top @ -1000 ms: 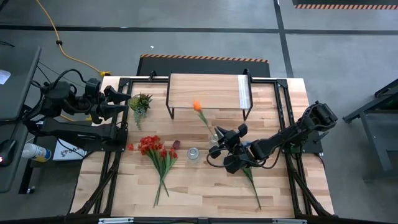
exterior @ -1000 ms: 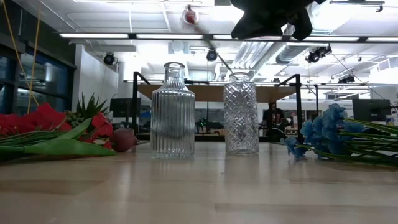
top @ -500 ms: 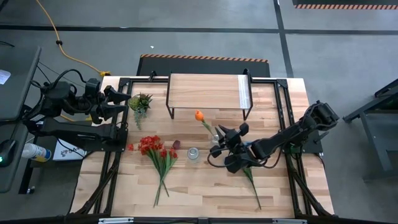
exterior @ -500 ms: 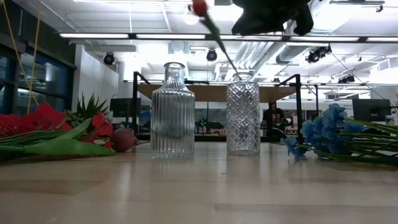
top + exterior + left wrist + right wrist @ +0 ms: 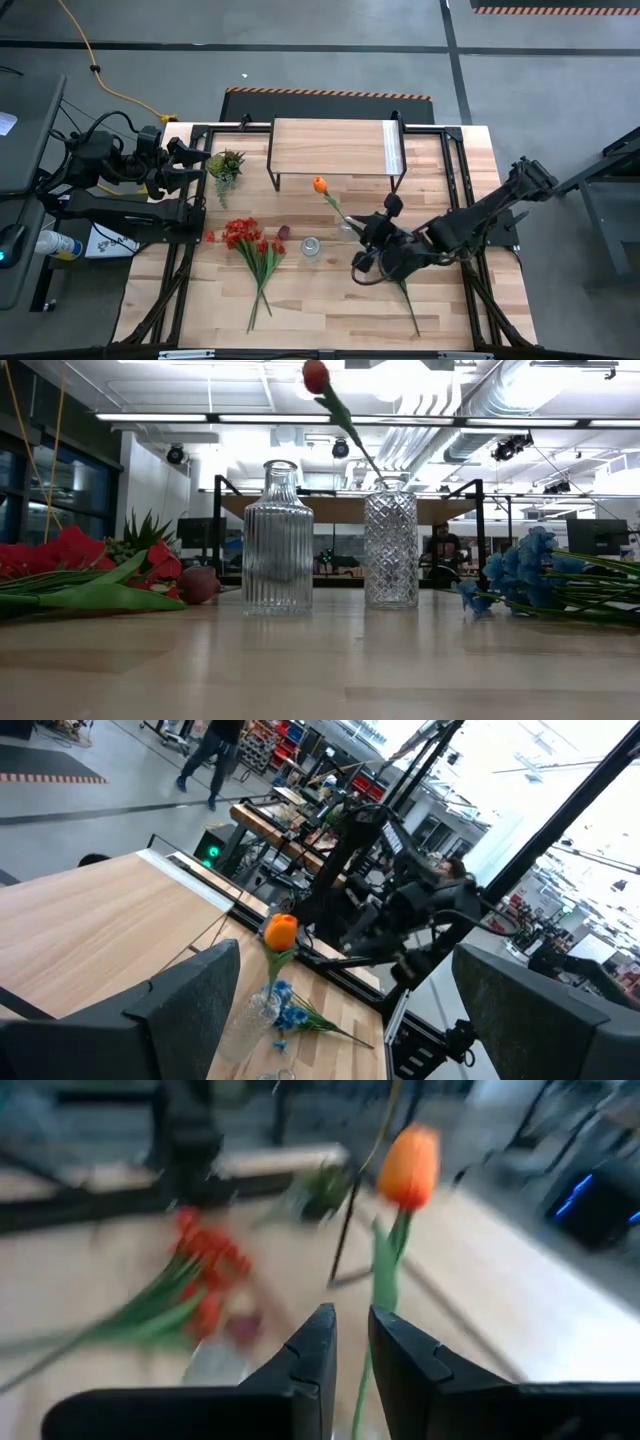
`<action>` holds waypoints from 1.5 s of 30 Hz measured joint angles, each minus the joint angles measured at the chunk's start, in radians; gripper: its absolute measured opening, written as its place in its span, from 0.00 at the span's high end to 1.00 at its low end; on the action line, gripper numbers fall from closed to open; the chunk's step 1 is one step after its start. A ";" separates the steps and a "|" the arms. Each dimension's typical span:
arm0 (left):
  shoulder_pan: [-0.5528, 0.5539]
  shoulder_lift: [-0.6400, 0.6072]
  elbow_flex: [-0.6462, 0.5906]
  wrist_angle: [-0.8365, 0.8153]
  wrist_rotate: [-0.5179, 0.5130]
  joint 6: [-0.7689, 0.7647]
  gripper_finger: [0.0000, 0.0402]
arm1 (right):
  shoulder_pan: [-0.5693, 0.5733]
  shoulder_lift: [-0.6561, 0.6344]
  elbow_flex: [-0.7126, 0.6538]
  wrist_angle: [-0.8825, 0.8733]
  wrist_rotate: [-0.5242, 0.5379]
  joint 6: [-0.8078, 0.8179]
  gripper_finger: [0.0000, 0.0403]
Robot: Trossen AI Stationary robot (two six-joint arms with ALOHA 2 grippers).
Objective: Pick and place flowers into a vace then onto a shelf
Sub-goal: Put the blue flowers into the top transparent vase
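Orange tulip (image 5: 319, 184) standing in diamond-cut vase (image 5: 390, 546), centre frame; right gripper (image 5: 372, 262) nearly closed, empty; left gripper (image 5: 196, 167) wide. Next up, probably grabbing blue bunch (image 5: 545, 586).

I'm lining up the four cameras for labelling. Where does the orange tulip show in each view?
High view: the orange tulip is mid-table, just in front of the shelf, leaning out of the diamond-cut vase.
Low view: bloom at top centre, stem slanting down into that vase.
Left wrist view: centre, above the blue flowers.
Right wrist view: upper right, beyond the fingers.
Shared landmark: the red flowers.
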 joint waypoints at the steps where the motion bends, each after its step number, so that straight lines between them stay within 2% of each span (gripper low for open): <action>1: 0.000 0.000 0.000 0.000 0.000 0.000 0.01 | 0.005 0.000 0.037 -0.096 -0.048 0.055 0.87; 4: 0.000 0.000 0.000 0.000 0.000 0.000 0.01 | 0.012 -0.001 0.134 -0.352 -0.220 0.228 0.88; 8: 0.000 0.000 0.000 0.000 0.003 0.000 0.01 | 0.012 -0.001 0.228 -0.575 -0.479 0.433 0.87; 13: 0.000 0.000 0.000 0.000 0.004 0.000 0.01 | 0.015 -0.002 0.263 -0.688 -0.778 0.632 0.85; 17: 0.000 0.000 0.000 0.000 0.004 0.000 0.01 | 0.038 -0.002 0.264 -0.714 -0.929 0.757 0.84; 20: 0.000 0.000 0.000 0.000 0.004 0.000 0.01 | 0.066 -0.002 0.264 -0.726 -0.955 0.849 0.83; 26: 0.000 0.000 0.000 0.000 0.003 0.000 0.01 | 0.135 0.000 0.263 -0.726 -0.944 0.987 0.78; 36: 0.000 0.000 0.000 0.000 0.003 0.000 0.01 | 0.189 0.000 0.257 -0.740 -0.914 1.102 0.58; 45: 0.000 0.000 0.000 0.000 0.002 0.000 0.01 | 0.188 0.001 0.076 -0.640 -0.944 1.114 0.48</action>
